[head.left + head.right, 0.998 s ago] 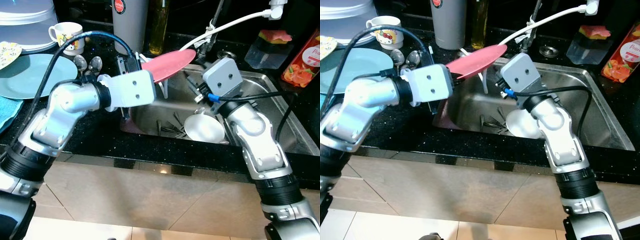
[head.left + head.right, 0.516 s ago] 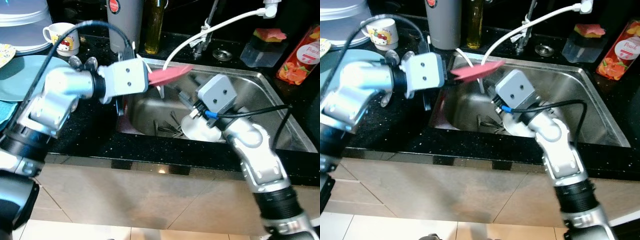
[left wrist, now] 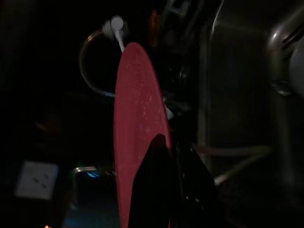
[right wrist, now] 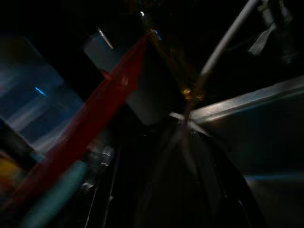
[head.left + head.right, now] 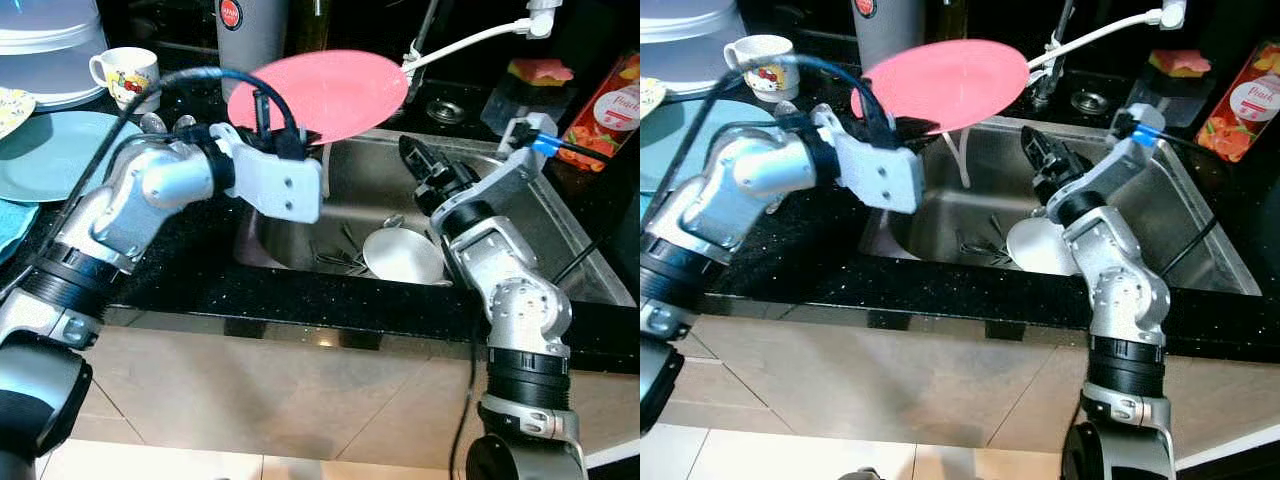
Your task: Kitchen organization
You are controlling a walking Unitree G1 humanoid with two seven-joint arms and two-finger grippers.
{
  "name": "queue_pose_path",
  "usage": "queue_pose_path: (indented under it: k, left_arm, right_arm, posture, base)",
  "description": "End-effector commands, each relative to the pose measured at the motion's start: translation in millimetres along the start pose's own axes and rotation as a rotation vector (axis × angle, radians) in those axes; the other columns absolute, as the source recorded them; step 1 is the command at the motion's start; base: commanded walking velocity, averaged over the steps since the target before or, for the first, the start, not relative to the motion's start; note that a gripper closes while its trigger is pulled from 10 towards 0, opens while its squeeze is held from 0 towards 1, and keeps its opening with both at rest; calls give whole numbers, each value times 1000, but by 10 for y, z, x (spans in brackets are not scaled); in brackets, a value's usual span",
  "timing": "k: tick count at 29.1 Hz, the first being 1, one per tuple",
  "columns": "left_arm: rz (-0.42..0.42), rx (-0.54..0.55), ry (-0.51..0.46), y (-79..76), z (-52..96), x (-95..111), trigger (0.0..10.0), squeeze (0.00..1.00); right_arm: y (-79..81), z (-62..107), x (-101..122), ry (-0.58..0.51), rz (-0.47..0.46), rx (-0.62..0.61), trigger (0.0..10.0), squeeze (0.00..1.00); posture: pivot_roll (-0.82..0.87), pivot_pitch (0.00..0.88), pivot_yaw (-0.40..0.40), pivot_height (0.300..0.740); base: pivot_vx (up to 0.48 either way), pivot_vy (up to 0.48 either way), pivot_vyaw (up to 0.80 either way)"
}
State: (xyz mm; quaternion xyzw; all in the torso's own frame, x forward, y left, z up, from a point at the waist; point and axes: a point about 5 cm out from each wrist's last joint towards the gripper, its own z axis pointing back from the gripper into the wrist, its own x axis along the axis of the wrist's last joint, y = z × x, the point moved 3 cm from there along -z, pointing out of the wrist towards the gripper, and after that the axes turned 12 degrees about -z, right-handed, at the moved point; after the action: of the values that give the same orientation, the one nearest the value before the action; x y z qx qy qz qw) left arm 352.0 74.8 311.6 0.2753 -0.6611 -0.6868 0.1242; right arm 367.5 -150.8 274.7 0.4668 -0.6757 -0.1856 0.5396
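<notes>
A round pink plate (image 5: 322,94) hangs in the air over the back left corner of the steel sink (image 5: 520,165), its face turned toward me. My left gripper (image 5: 264,118) is shut on the plate's lower left rim. In the left wrist view the plate (image 3: 138,123) appears edge-on, with the black fingers (image 3: 156,190) pinching it. My right gripper (image 5: 420,163) is over the middle of the sink, just right of and below the plate, open and holding nothing. A white bowl (image 5: 403,256) lies in the sink below it.
Loose cutlery (image 5: 338,258) lies in the sink bottom. On the black counter at the left are a teal plate (image 5: 50,155), a printed mug (image 5: 125,72), spoons (image 5: 165,122) and a grey canister (image 5: 245,30). A white faucet hose (image 5: 470,40) arches behind, and a juice carton (image 5: 610,100) stands right.
My left gripper has raised the pink plate and turned it from nearly edge-on to face me. My right gripper has turned and now points toward the plate.
</notes>
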Motion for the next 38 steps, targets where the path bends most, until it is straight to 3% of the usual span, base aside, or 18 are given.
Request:
queue_pose_path:
  k: [1, 2, 6, 9, 15, 19, 23, 29, 38]
  left_arm:
    - [-96, -10, -20, -124, -50, 66, 10000, 0]
    - [-114, -12, -24, -171, -56, 80, 10000, 0]
    - [-127, -7, -30, -211, -66, 102, 10000, 0]
    - [-222, 39, -30, -258, -96, 113, 10000, 0]
    - [-250, 72, -40, -249, -105, 112, 10000, 0]
    - [-287, 97, -19, -261, -101, 52, 10000, 0]
    - [-324, 150, 67, -149, -59, -136, 10000, 0]
    - [-334, 152, 62, -164, -45, -148, 10000, 0]
    - [-305, 180, -40, -214, -145, 63, 10000, 0]
  right_arm:
    - [143, -17, 66, -5, -165, 75, 10000, 0]
    - [181, -19, 75, -3, -204, 94, 10000, 0]
    - [200, -21, 79, 0, -219, 100, 10000, 0]
    - [248, -17, 85, 15, -282, 128, 10000, 0]
    - [237, -11, 34, 59, -299, 117, 10000, 0]
    - [225, -3, 37, 74, -313, 112, 10000, 0]
    - [175, 13, 74, 63, -311, 101, 10000, 0]
    - [155, 15, 54, 75, -309, 92, 10000, 0]
    - [157, -17, -37, 120, -300, 73, 10000, 0]
  posture:
    - [248, 68, -83, 740]
    - [248, 69, -84, 740]
    - [248, 72, -85, 740]
    - [245, 78, -89, 740]
    - [243, 84, -93, 740]
    - [243, 85, -94, 740]
    - [245, 87, -96, 740]
    - [246, 87, -97, 740]
    - [244, 88, -100, 740]
  base:
    - [0, 0, 0]
    - [0, 0, 0]
    - [0, 0, 0]
    - [0, 0, 0]
    - [0, 0, 0]
    - [0, 0, 0]
    - [0, 0, 0]
    - [0, 0, 0]
    - [0, 0, 0]
